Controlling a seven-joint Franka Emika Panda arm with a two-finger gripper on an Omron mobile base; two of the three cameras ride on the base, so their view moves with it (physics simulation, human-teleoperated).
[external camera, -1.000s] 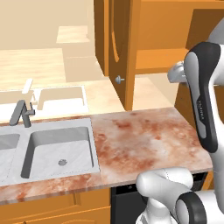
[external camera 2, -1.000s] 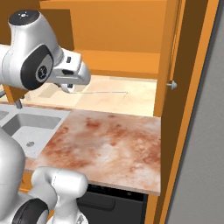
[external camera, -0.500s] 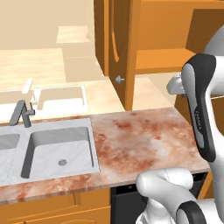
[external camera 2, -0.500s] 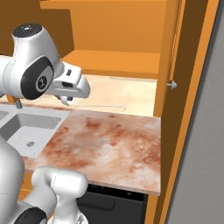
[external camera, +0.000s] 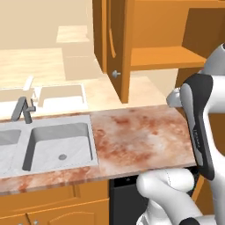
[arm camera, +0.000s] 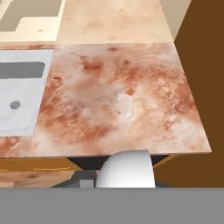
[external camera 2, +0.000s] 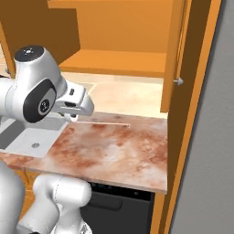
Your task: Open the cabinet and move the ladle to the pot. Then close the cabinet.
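Cabinet: tall orange-brown wooden wall unit above the counter, both doors swung open. In the left base view the near door stands edge-on toward the camera, arched raised panel on its face, small round silver knob low on its edge. In the right base view the other door hangs open at the right with its own silver knob; the interior shelf is bare orange wood.

Ladle: only a long thin straight silver handle is visible, roughly level above the marbled counter, running out from the robot's hand; bowl end hidden behind the hand.
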